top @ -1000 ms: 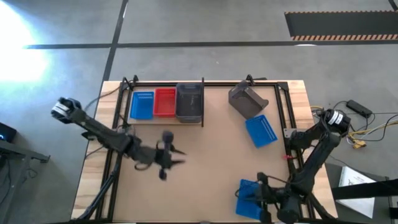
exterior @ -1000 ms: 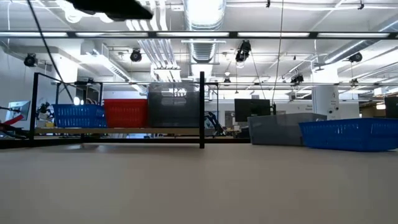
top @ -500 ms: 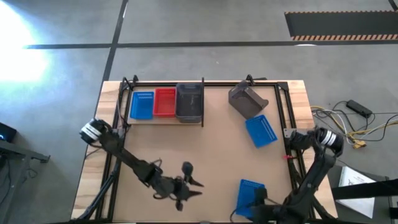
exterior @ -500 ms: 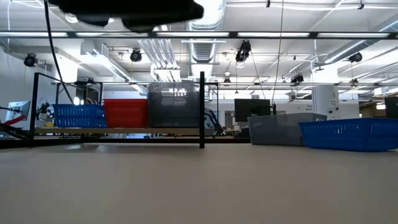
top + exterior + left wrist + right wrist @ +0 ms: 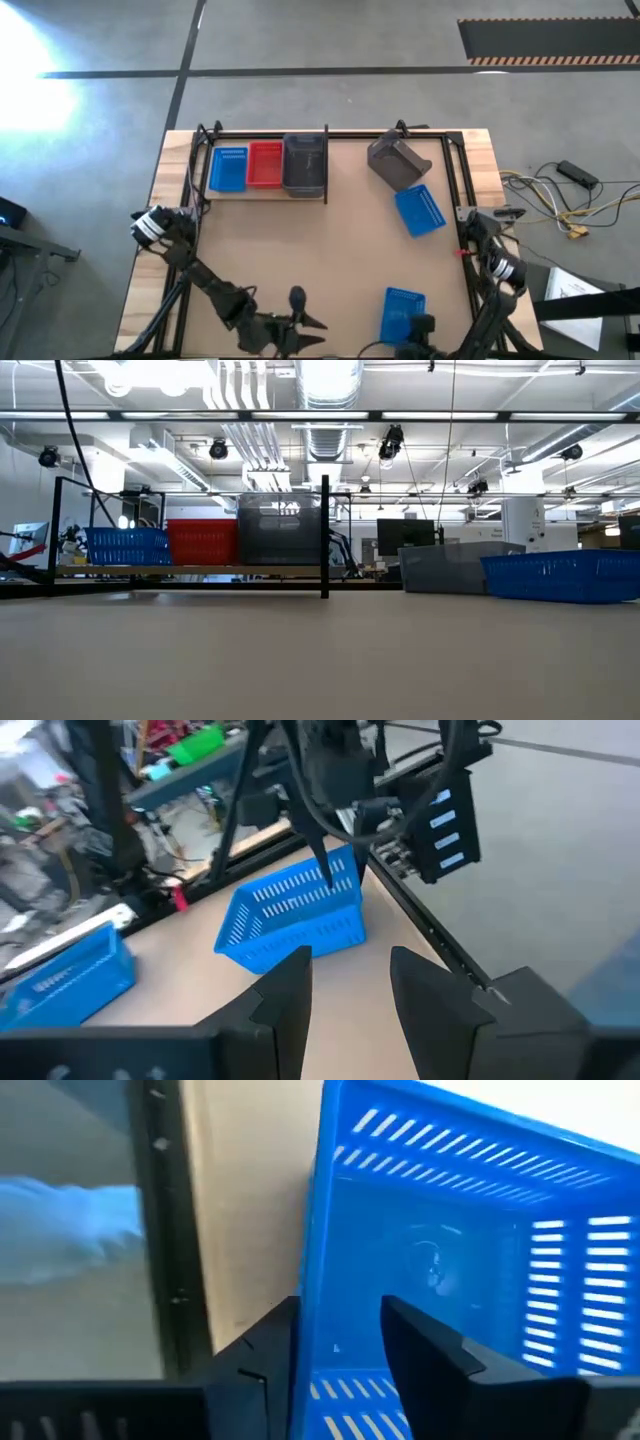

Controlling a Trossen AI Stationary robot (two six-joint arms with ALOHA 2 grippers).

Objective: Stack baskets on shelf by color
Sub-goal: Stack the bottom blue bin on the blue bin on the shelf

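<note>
On the pale-wood shelf (image 5: 256, 193) at the far left stand a blue basket (image 5: 228, 168), a red basket (image 5: 265, 164) and a dark grey basket (image 5: 304, 162), side by side. A loose grey basket (image 5: 398, 160) and a blue one (image 5: 420, 210) lie at the right. Another blue basket (image 5: 402, 312) sits flat on the table near the front edge. My right gripper (image 5: 340, 1350) is open over it, one finger inside and one outside a side wall (image 5: 316, 1250). My left gripper (image 5: 350, 990) is open and empty at the front edge, left of that basket (image 5: 295, 915). My right gripper comes at the front blue basket from above, its fingers (image 5: 420, 1350) standing on either side of one side wall (image 5: 316, 1280). I cannot tell whether a finger touches the wall. The basket rests flat on the table.
A black metal frame runs along the table's edges (image 5: 462, 200). The shelf's dark upright divider (image 5: 326, 165) stands just right of the grey basket. In the low view the shelf (image 5: 190, 571) shows at the left, and the loose grey (image 5: 450, 565) and blue (image 5: 560, 575) baskets at the right.
My left gripper has swung from the table's middle left toward the near edge and a little to the right, staying open. My right arm has drawn back toward the near edge. The front blue basket has stayed where it was.
</note>
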